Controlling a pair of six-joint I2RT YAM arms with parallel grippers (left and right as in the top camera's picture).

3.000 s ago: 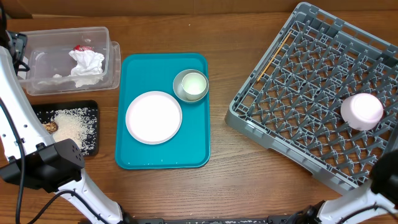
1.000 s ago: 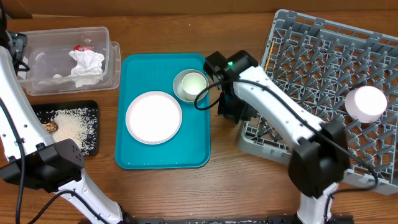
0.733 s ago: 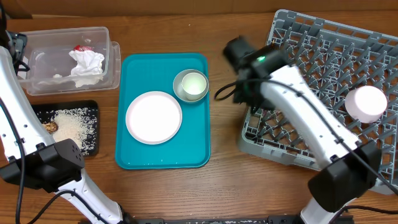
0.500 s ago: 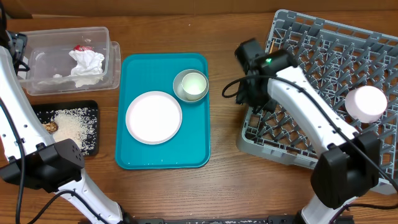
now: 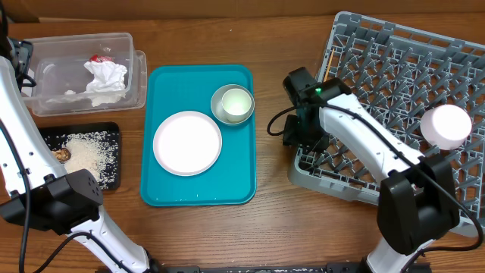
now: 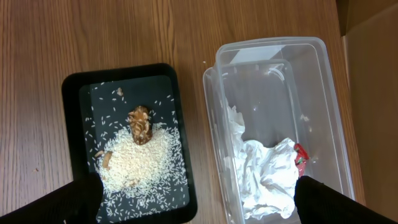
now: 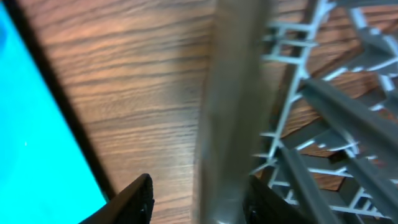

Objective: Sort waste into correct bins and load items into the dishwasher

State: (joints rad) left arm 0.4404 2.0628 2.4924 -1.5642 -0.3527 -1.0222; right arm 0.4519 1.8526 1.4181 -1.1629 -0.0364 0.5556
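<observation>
Bare bench [image 5: 273, 189] strip between teal tray [image 5: 163, 193] and dish rack [image 5: 394, 83]: partly taken by right claw [image 7: 198, 200], fingers astride rack's left wall. Right arm [image 5: 364, 144] crosses rack's near-left corner. Cup [image 5: 447, 125] sits in rack's right half. Bench near the tray open.

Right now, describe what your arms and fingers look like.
The left arm and right arm are white tubular shells with black joint housings and loose black cables alongside. A small green light glows on the right wrist. The left fingers and right fingers are black.
</observation>
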